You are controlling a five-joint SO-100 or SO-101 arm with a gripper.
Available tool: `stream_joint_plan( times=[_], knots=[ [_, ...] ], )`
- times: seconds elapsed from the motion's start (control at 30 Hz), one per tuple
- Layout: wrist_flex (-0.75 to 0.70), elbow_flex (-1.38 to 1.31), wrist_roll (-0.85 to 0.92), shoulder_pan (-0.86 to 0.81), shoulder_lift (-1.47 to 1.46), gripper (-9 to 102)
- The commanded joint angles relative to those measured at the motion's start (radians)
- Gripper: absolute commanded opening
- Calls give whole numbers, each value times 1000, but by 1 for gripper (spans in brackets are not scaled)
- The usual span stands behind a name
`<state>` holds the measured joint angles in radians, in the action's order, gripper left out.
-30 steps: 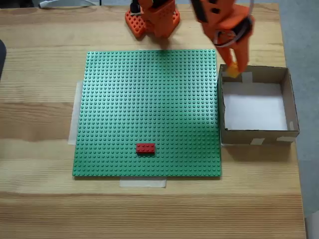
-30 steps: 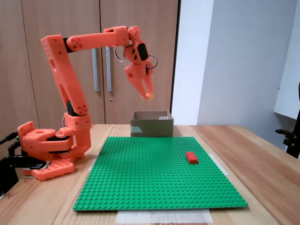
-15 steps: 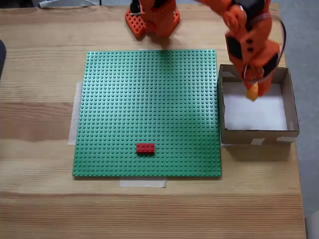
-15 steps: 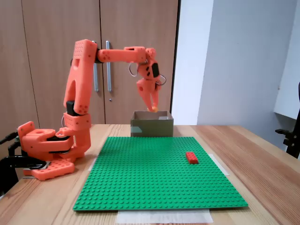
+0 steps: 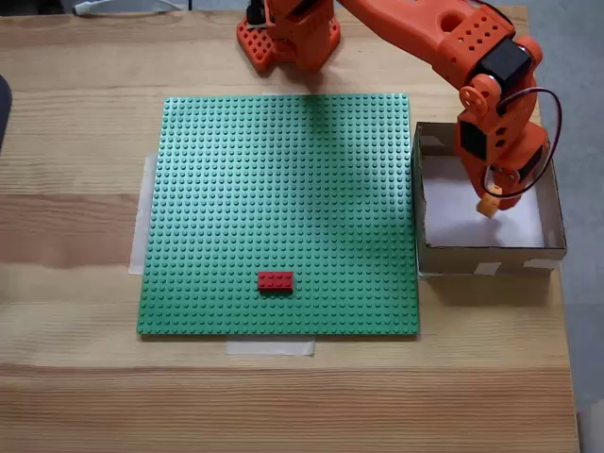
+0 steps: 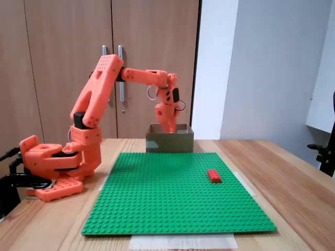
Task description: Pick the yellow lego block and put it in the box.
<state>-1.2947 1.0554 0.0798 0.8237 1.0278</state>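
Observation:
The yellow lego block (image 5: pixel 488 208) hangs at the tips of my orange gripper (image 5: pixel 490 198), which is shut on it. It hangs over the white bottom of the box (image 5: pixel 491 257), about midway between the left and right walls in the fixed view from above. In the fixed view from the side, my gripper (image 6: pixel 169 128) points down with its tips dipping behind the rim of the box (image 6: pixel 169 143), so the block is hidden there.
A green studded baseplate (image 5: pixel 283 189) is taped to the wooden table, left of the box. A red brick (image 5: pixel 276 280) sits near its front edge, also seen as the red brick (image 6: pixel 213 175). The arm's base (image 6: pixel 49 162) stands behind the plate.
The arm has stretched out and carried the yellow block from the box's back left corner to above its inside, then lower, down to the rim.

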Motion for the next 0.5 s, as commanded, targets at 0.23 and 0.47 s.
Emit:
stream_joint_plan(
  times=[0.23,0.47],
  knots=[
    [26,-25,-5,25,11,14],
    [17,23,-41,31,92,25]
  ],
)
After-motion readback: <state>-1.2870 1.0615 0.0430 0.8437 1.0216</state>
